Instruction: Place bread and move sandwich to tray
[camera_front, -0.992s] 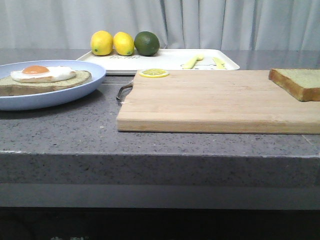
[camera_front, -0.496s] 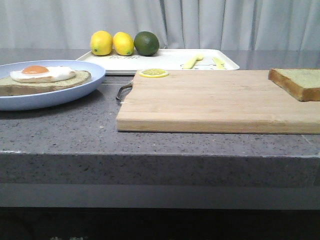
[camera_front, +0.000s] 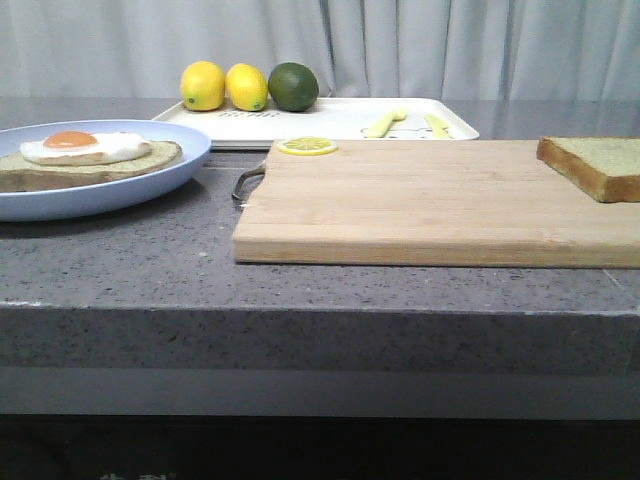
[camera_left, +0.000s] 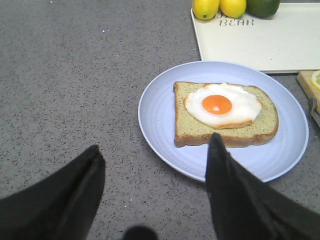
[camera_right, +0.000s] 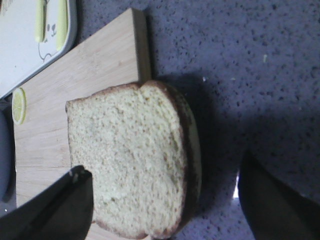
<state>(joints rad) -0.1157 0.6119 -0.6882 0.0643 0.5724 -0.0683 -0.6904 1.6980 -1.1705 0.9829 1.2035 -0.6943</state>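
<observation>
In the right wrist view the right gripper (camera_right: 165, 210) stands wide open and empty, its dark fingers (camera_right: 55, 210) at the lower corners of the frame with the bread (camera_right: 130, 160) between them. The slice lies on the end of the cutting board (camera_right: 75, 100), and its crust seems to reach over the board's edge toward the grey counter (camera_right: 250, 75). The risk I see is a lopsided grasp: if the jaws close on only the overhanging part, the slice may tip or slide off the board.

The left gripper (camera_left: 155, 195) is likewise spread wide and holds nothing, low in the left wrist frame, its right finger reaching over the near rim of the light blue plate (camera_left: 160, 125) at centre right. On the plate sits the lower slice with the fried egg (camera_left: 222, 105); a careless drop of the bread could shift the egg.

The front view shows neither gripper, but it alone lays out the whole route: plate (camera_front: 150, 180) at left, bread (camera_front: 595, 165) at far right, and the tray (camera_front: 330, 120) behind the board at upper centre, part filled with lemons (camera_front: 225, 86), a lime (camera_front: 293, 86) and yellow cutlery (camera_front: 410, 123), which leaves limited free room for the plate.
</observation>
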